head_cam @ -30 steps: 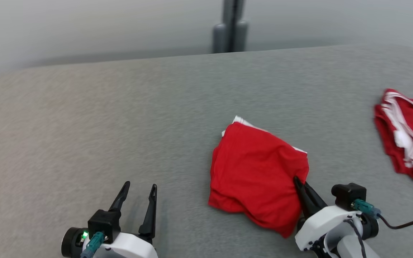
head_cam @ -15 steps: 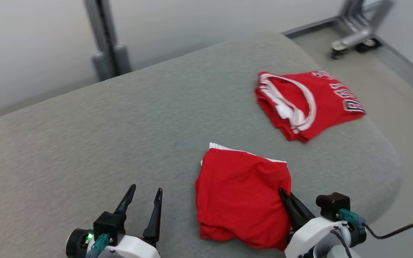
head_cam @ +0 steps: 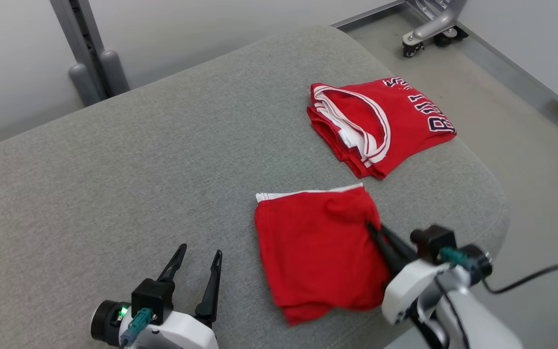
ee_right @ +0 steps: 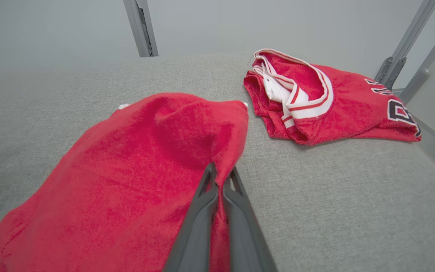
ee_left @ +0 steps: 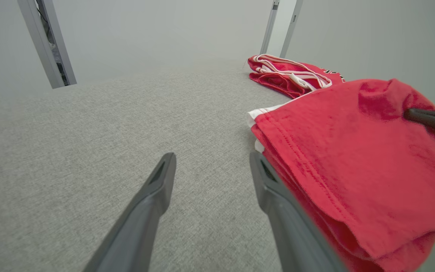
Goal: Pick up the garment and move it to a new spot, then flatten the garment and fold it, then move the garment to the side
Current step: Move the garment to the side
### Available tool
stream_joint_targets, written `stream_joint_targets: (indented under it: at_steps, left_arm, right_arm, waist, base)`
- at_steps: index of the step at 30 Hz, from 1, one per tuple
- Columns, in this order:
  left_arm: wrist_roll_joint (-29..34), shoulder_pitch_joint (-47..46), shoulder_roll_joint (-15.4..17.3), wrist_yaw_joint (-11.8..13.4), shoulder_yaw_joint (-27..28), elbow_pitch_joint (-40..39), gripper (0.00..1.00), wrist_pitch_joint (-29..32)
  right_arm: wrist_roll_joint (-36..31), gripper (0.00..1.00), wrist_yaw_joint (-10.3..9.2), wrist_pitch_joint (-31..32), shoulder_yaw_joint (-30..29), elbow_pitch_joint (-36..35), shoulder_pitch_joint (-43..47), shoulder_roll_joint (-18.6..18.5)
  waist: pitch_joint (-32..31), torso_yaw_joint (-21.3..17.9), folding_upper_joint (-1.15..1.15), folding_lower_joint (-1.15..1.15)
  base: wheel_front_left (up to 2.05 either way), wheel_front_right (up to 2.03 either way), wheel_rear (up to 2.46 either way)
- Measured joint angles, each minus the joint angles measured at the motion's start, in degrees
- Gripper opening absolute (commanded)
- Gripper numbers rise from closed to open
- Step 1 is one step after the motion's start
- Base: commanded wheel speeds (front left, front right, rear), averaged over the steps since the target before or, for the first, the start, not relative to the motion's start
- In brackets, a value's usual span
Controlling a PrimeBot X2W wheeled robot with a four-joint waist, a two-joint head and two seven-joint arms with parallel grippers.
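Note:
The garment (head_cam: 308, 252) is a folded red cloth with a white band along its far edge, lying on the grey padded table (head_cam: 162, 145). My right gripper (head_cam: 370, 225) is shut on its right edge, and the cloth bunches up around the fingertips (ee_right: 222, 169). In the right wrist view the garment (ee_right: 145, 162) spreads to the left of those fingers. My left gripper (head_cam: 200, 250) stands open just left of the garment, holding nothing. The left wrist view shows its fingers (ee_left: 213, 156) spread over bare table, with the garment (ee_left: 353, 151) at their right.
A second folded red jersey (head_cam: 380, 121) with white trim and dark letters lies near the table's far right corner, just beyond the garment. The table's rounded right edge (head_cam: 497, 203) drops to the floor. A wheeled metal frame (head_cam: 429, 29) stands on the floor beyond it.
The head view has swung to the right, bringing the second jersey and the table's right end into view. My right gripper, still shut on the garment, has drawn it closer to that jersey.

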Motion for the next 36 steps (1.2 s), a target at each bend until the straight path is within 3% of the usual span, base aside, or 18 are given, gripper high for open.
stream_joint_targets:
  at_steps: [13,20,25,26,27,28,32,33,36]
  left_arm:
    - [3.8,-1.0,0.1,-0.9,1.7,-0.6,1.0,0.0]
    - [5.5,-3.0,0.1,-1.8,2.2,-1.4,1.0,0.0]
    - [6.2,-4.4,0.1,-2.1,1.7,-2.3,1.0,0.0]
    - [6.2,-4.6,0.1,-2.1,1.8,-2.5,1.0,0.0]
    - [6.2,-4.5,0.1,-2.1,1.8,-2.5,1.0,0.0]
    - [6.2,-4.5,0.1,-2.1,1.9,-2.5,1.0,0.0]
    - [6.4,-4.7,0.1,-2.1,2.3,-2.8,1.0,0.0]
    - [6.4,-4.9,0.0,-1.8,2.6,-3.0,1.0,0.0]
    - [6.4,-4.9,0.0,-1.5,3.4,-3.3,1.0,0.0]
  right_arm:
    - [-5.0,0.0,0.0,0.0,-4.2,10.9,-18.5,-10.3]
    - [-9.7,0.0,0.01,0.0,-12.8,19.3,-25.0,-17.1]
    - [-14.9,0.0,0.0,0.0,-22.0,23.3,-25.8,-21.8]
    - [-16.1,0.17,0.0,0.0,-24.0,23.8,-25.8,-22.2]
    - [-17.7,0.89,0.01,0.0,-26.2,24.3,-25.9,-22.5]
    - [-19.1,1.0,0.0,0.0,-28.4,24.6,-25.9,-22.8]
    - [-25.0,1.0,0.0,0.0,-38.9,23.0,-25.8,-23.6]
    - [-27.9,1.0,0.0,0.0,-43.5,20.8,-25.3,-22.8]
    - [-31.6,1.0,0.0,0.0,-48.9,15.9,-23.9,-19.0]
  waist:
    - [2.5,8.9,0.0,0.0]
    - [5.8,15.6,0.0,0.0]
    - [7.8,20.4,0.0,0.0]
    - [8.3,21.2,0.0,0.0]
    - [8.8,21.9,0.0,0.0]
    - [9.4,22.4,0.0,0.0]
    - [11.1,24.0,0.0,0.0]
    - [11.6,24.5,0.0,0.0]
    - [11.3,24.7,0.0,0.0]
  base:
    - [0.0,0.0,0.0]
    - [0.0,0.0,0.0]
    - [0.0,0.0,0.0]
    - [0.0,0.0,0.0]
    - [0.0,0.0,0.0]
    - [0.0,0.0,0.0]
    - [0.0,0.0,0.0]
    - [0.0,0.0,0.0]
    - [0.0,0.0,0.0]
